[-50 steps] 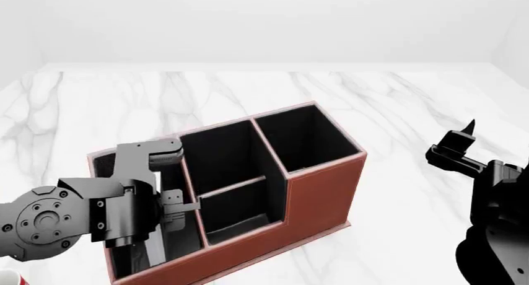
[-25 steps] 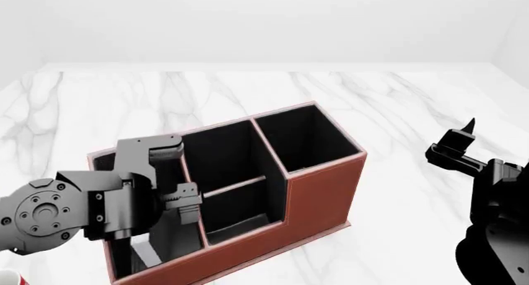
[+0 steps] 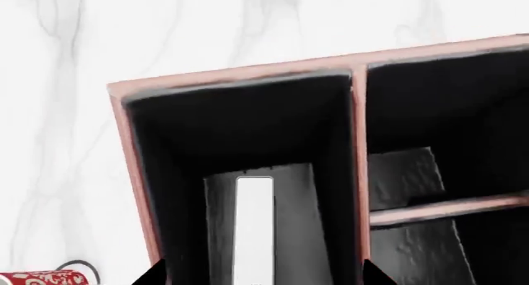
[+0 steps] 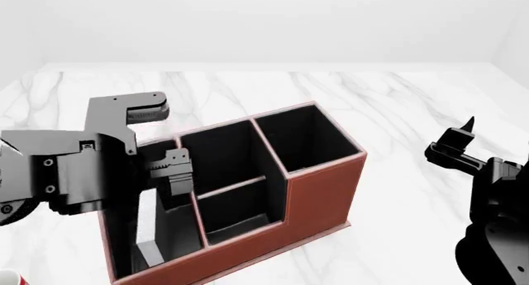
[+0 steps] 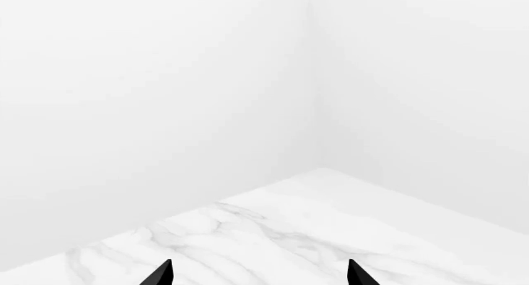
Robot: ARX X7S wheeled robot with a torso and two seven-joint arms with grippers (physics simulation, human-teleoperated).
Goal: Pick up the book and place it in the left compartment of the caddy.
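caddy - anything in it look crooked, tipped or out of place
Nothing stands out. The book stands on edge, page edges up, inside the left compartment of the caddy, which sits flat on the marble table.

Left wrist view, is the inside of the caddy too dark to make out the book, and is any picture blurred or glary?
Left wrist view: the caddy interior is near-black, yet the book shows by its bright page edge; sharp, no glare. Head view: even, soft light, faint shadows, left claw crisp. Right wrist view: washed-out white, only marble veins give contrast.
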